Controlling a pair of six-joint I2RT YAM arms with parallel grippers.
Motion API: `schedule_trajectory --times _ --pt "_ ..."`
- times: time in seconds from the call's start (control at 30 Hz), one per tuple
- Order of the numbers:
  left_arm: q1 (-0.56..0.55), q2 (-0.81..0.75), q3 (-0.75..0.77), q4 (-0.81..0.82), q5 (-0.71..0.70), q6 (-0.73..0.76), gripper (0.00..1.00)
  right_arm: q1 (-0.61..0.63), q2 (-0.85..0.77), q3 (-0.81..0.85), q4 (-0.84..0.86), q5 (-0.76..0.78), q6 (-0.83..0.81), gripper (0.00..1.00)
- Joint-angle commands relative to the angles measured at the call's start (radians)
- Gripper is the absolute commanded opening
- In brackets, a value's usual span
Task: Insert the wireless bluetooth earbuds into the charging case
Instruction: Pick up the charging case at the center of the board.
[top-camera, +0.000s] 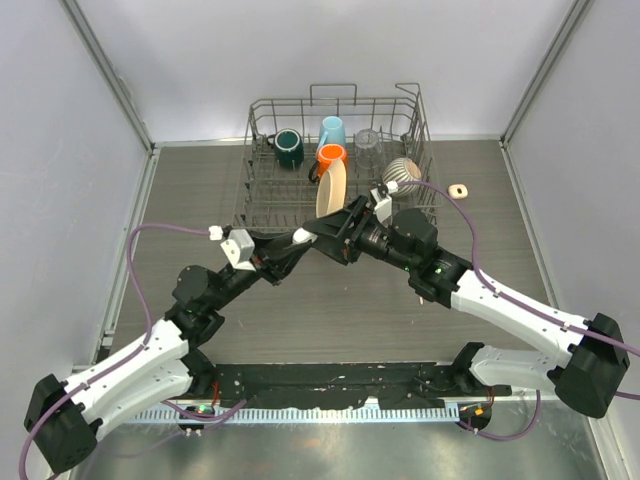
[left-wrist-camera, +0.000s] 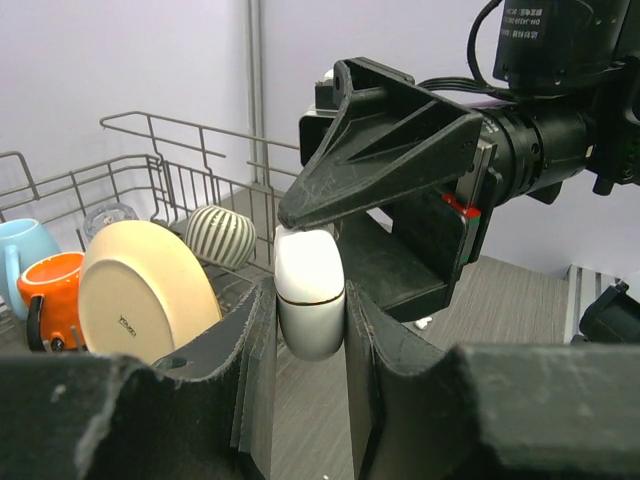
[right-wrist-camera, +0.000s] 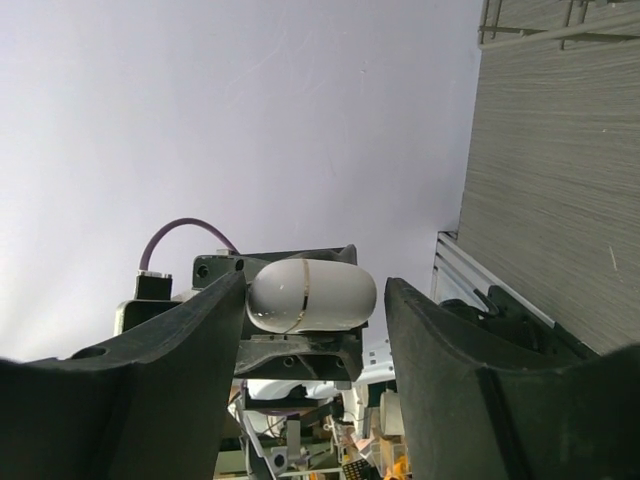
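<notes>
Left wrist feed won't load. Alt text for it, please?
The left hand clamps a closed white charging case upright, and the right hand straddles its top. Behind on the left, a wire dish rack holds a cream plate, orange mug and striped bowl.

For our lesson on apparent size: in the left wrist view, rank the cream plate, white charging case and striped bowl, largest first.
1. cream plate
2. white charging case, enlarged by nearness to the camera
3. striped bowl
</notes>
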Motion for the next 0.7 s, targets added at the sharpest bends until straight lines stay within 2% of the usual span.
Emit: schedule_trajectory --times 0.0,0.1,0.13,0.17,0.2,0.27,0.3,0.33,0.43,0.67 --pt "-0.001 0.013 -0.003 0.073 0.002 0.024 0.00 0.004 -0.012 -0.001 0.078 -0.016 0.035 0.60" --pt "-0.003 0.025 0.002 0.070 0.001 0.025 0.00 0.005 -0.015 -0.003 0.093 -0.019 0.038 0.46" --pt "-0.003 0.031 0.005 0.069 0.002 0.024 0.02 0.005 -0.017 -0.004 0.099 -0.021 0.040 0.36" --pt "-0.001 0.036 0.007 0.066 -0.001 0.021 0.03 0.005 -0.017 -0.003 0.107 -0.021 0.038 0.31" --pt "-0.001 0.037 0.013 0.061 0.001 0.019 0.06 0.005 -0.017 -0.006 0.112 -0.021 0.040 0.24" --pt "-0.001 0.042 0.014 0.050 -0.001 0.010 0.11 0.007 -0.020 -0.010 0.124 -0.022 0.038 0.16" --pt "-0.001 0.042 0.016 0.046 -0.010 0.007 0.20 0.007 -0.020 -0.015 0.124 -0.022 0.040 0.10" --pt "-0.001 0.042 0.017 0.047 -0.012 0.004 0.23 0.007 -0.018 -0.016 0.132 -0.022 0.040 0.06" --pt "-0.001 0.042 0.011 0.050 -0.018 -0.004 0.35 0.007 -0.020 -0.026 0.150 -0.021 0.049 0.01" --pt "-0.001 0.060 0.001 0.089 -0.022 -0.031 0.40 0.007 -0.012 -0.036 0.167 -0.018 0.061 0.01"
